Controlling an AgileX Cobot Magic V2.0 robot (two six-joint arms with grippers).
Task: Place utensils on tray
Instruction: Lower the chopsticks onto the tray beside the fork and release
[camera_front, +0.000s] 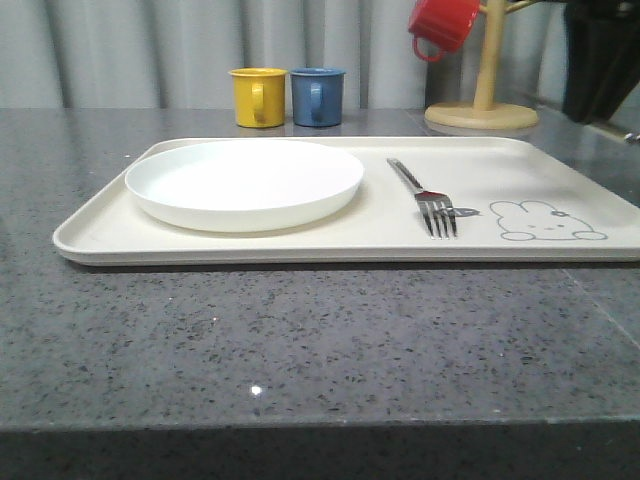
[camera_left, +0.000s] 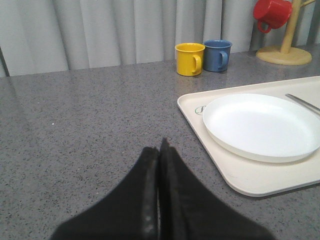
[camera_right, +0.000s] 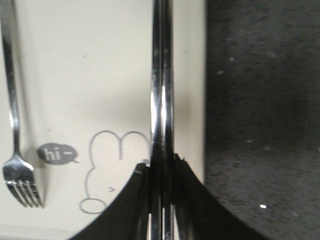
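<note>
Centrally on the counter (camera_front: 300, 330) lay the tray (camera_front: 300, 245), its low rim clear all round, with bare grey stone along the near edge and to the left. On the tray's left half sat a plate (camera_front: 244, 182); on the right half lay the fork (camera_front: 424, 197), tines toward the near rim, just beside the rabbit print (camera_front: 545, 222) and apart from the plate.

Right gripper (camera_right: 159, 167): fingers closed on the chopsticks (camera_right: 161, 85), which ran as a close pair straight out from the fingertips. Beneath them lay the tray's right margin; the tray's outer rim (camera_right: 202, 90) ran parallel just beside the chopsticks, with open counter beyond it on that side. The fork lay well apart on the gripper's other side, parallel to the chopsticks, the rabbit print and a "hi~" bubble (camera_right: 57, 153) between them. Whether the chopsticks touched the tray could not be told. In the front view the right arm's dark bulk (camera_front: 600, 60) hung above the tray's far right corner.

Left gripper (camera_left: 159, 150): fingers pressed together, holding nothing, over bare counter. The tray's left rim lay off to its right, well apart; open stone stretched ahead and to its left.

Beyond the tray, near the back edge, a yellow mug (camera_front: 258, 97) and a blue mug (camera_front: 317, 96) stood touching. A wooden mug stand (camera_front: 482, 105) carried a red mug (camera_front: 442, 25). Pale pleated curtains (camera_front: 150, 50) closed the background.
</note>
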